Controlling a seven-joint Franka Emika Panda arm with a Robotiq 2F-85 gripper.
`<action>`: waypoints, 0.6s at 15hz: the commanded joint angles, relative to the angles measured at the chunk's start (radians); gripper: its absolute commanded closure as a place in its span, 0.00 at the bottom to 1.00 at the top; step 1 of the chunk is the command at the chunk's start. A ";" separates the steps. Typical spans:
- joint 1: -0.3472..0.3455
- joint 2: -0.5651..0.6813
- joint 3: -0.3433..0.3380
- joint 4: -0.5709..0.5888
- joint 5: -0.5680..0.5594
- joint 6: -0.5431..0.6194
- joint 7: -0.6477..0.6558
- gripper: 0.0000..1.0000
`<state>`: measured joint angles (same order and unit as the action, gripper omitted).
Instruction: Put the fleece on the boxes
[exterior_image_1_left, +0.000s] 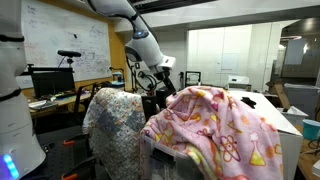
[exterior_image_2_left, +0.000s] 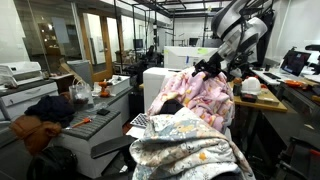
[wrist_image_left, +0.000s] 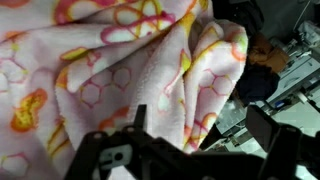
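Note:
The pink fleece (exterior_image_1_left: 225, 130) with yellow, white and red shapes lies draped over a bulky stack and covers its top and sides; it also shows in an exterior view (exterior_image_2_left: 207, 98). The colourful cartons are hidden under it. Only a pale translucent tub edge (exterior_image_1_left: 157, 160) shows below the cloth. My gripper (exterior_image_1_left: 160, 80) hangs just above and beside the fleece's top edge in both exterior views (exterior_image_2_left: 212, 68). In the wrist view the fleece (wrist_image_left: 100, 70) fills the left and centre. The gripper (wrist_image_left: 200, 118) is open, its fingers wide apart, with a fold of fleece below them.
A pale grey-white patterned cloth (exterior_image_1_left: 112, 122) covers a chair beside the stack and fills the foreground in an exterior view (exterior_image_2_left: 185, 150). Desks with monitors (exterior_image_1_left: 52, 82), a printer (exterior_image_2_left: 18, 72) and cluttered tables (exterior_image_2_left: 100, 105) surround the spot.

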<state>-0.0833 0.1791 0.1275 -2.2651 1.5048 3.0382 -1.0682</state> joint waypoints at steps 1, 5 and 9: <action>-0.012 0.065 0.000 0.063 0.146 0.030 -0.153 0.00; 0.004 0.124 -0.013 0.133 0.363 0.025 -0.402 0.00; 0.050 0.159 -0.075 0.195 0.604 -0.014 -0.719 0.00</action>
<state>-0.0773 0.3147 0.1048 -2.1241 1.9644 3.0369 -1.5911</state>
